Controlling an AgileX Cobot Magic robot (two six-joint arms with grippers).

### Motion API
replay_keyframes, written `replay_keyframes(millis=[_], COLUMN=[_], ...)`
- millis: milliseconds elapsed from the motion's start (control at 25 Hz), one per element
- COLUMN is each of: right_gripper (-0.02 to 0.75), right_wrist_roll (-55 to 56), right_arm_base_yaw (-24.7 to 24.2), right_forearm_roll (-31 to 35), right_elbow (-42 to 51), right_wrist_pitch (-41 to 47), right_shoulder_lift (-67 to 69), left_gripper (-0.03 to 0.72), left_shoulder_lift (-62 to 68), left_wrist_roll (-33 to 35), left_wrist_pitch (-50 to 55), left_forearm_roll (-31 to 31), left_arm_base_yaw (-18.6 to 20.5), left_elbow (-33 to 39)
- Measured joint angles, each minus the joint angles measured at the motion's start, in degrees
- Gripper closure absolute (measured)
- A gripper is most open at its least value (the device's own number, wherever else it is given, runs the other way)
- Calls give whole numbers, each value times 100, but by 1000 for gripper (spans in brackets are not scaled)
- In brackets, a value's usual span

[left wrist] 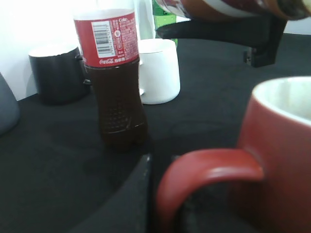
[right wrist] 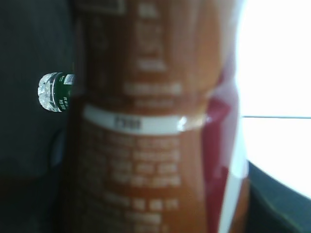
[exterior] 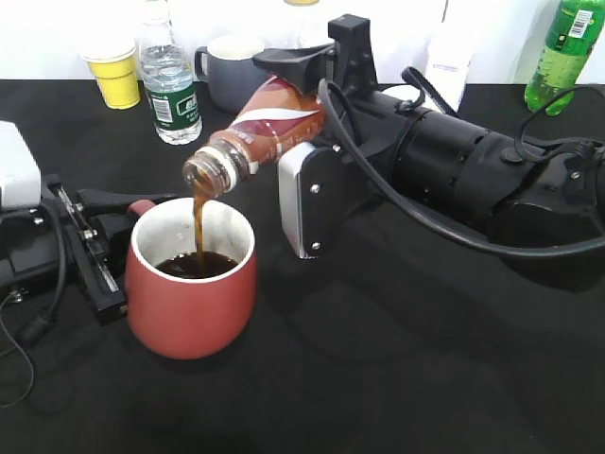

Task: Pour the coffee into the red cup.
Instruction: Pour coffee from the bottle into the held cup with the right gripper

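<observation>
The coffee bottle (exterior: 265, 128) is tilted mouth-down to the left, above the red cup (exterior: 194, 293). A brown stream runs from its wide neck into the cup, which holds dark liquid. My right gripper (exterior: 304, 113) is shut on the bottle's body. The bottle's orange-brown label (right wrist: 155, 136) fills the right wrist view and hides the fingers. My left gripper (exterior: 132, 216) is shut on the cup's loop handle (left wrist: 209, 170) at the cup's left side. One dark finger (left wrist: 141, 194) shows beside the handle. The cup is held upright above the black table.
Along the back stand a yellow paper cup (exterior: 115, 71), a water bottle (exterior: 170, 90), a grey-blue mug (exterior: 232, 71) and a green bottle (exterior: 564, 52). The left wrist view shows a red-labelled cola bottle (left wrist: 114, 82), a white mug (left wrist: 158, 70) and a dark mug (left wrist: 56, 73).
</observation>
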Motion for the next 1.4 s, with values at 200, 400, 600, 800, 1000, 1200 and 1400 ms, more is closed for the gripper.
replay_keyframes(millis=[200,400,600,800,1000,1200,1400], right_gripper=[210,210,210,210,210,210,210], right_wrist_roll=[-1,-6,-17,-78,-133,-182,-237], right_arm_base_yaw=[0,0,0,0,0,0,0], right_forearm_roll=[0,0,0,0,0,0,0], right_elbow=[0,0,0,0,0,0,-13], right_wrist_pitch=[-7,-7,-7,-12,-14,-26,-26], right_shoulder_lift=[0,0,0,0,0,0,0], left_gripper=[615,615,615,615,614,614,614], left_shoulder_lift=[0,0,0,0,0,0,0], left_wrist_roll=[0,0,0,0,0,0,0], left_wrist_pitch=[11,31,31,31,31,32,32], left_forearm_roll=[0,0,0,0,0,0,0], left_arm_base_yaw=[0,0,0,0,0,0,0], left_elbow=[0,0,0,0,0,0,0])
